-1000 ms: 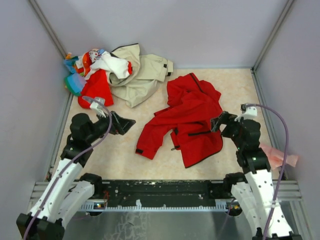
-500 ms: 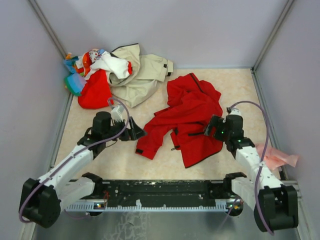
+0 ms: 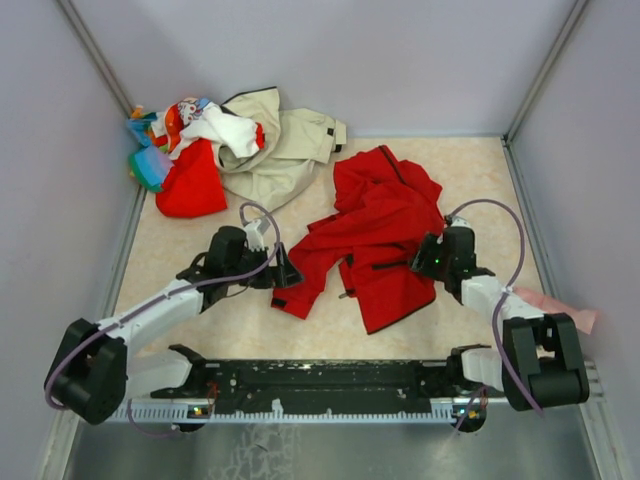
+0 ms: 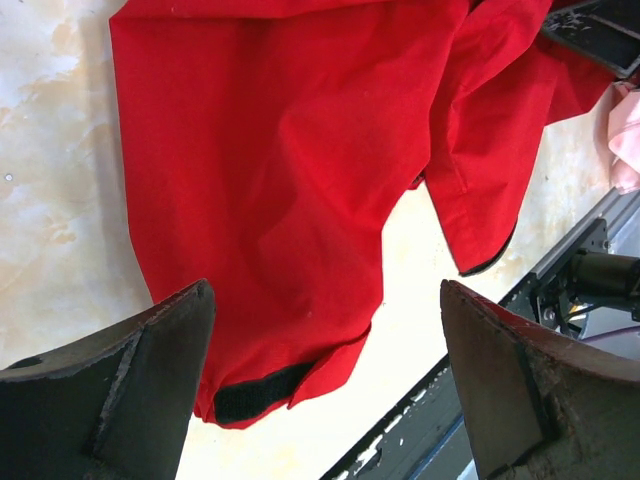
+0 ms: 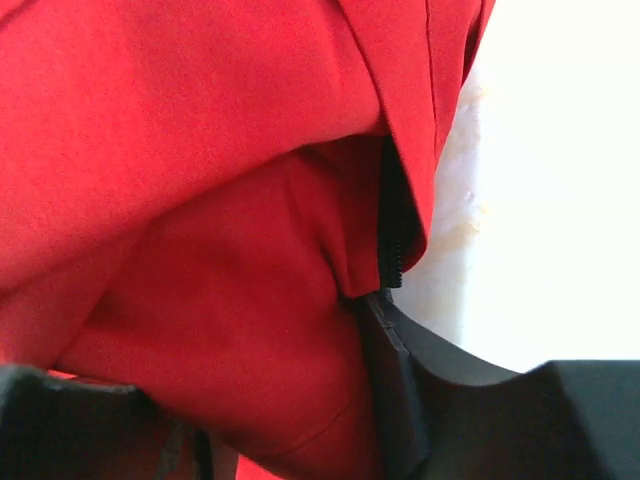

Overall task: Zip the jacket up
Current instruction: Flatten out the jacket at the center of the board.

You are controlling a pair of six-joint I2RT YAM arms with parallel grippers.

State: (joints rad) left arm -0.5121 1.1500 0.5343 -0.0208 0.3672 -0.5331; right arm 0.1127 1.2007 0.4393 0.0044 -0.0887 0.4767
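Right wrist: right gripper point(image 5: 240, 350) straddles jacket point(image 5: 200, 150) at zipper point(image 5: 392, 230), can't tell if clamped; risks bunching both layers; left gripper point(image 4: 325, 290) gapes over sleeve point(image 4: 270, 200).

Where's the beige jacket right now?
Top view: the beige jacket lies at the back left, touching the mixed clothes pile, beyond the red jacket.
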